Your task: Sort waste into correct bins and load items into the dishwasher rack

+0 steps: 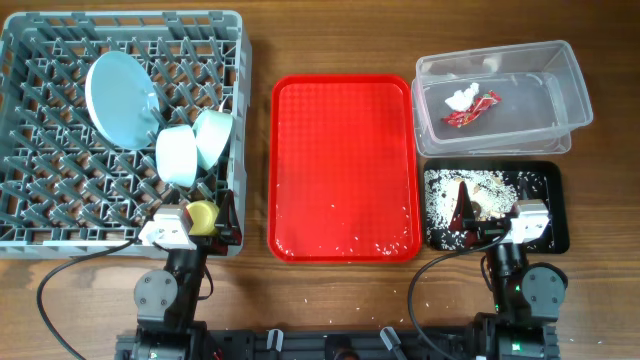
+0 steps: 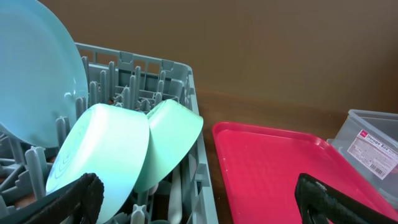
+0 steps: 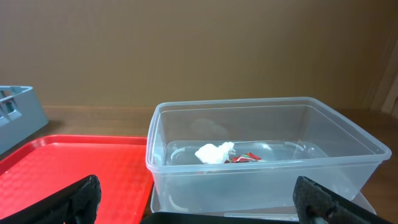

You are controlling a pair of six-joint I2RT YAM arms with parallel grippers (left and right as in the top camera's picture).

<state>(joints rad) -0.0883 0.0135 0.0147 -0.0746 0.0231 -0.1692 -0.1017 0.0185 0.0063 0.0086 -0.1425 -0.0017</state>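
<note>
Dishwasher rack (image 1: 40, 60) fills the left of the table, and most of the dishes are in it. The pale blue plate (image 1: 120, 85) stands on edge among the pegs. To its right the pale blue bowl (image 1: 177, 155) and the mint-green bowl (image 1: 213, 135) lean on their sides, touching each other. In the left wrist view we see a white utensil handle (image 2: 176, 193) just below the two bowls; can't tell if it's the spoon or the fork. The yellow cup (image 1: 202, 217) sits at the rack's near right corner, right by the left gripper (image 2: 205, 202). We can't tell whether they touch. That gripper's fingers are spread wide apart w/ nothing between them.

Mid-table lies the red tray (image 1: 340, 165), w/ a few white crumbs along its near edge.

On the right, the clear tub (image 1: 560, 80) is at the far side and holds the tissue wad (image 1: 460, 99) and the red wrapper (image 1: 475, 112), which lie side by side. Just in front of it, the black tray (image 1: 550, 175) holds white rice crumbs (image 1: 445, 190) and brownish scraps (image 1: 466, 197). The right gripper (image 3: 199, 205) hovers over the black tray facing the tub, its fingers also wide apart and holding nothing.
</note>
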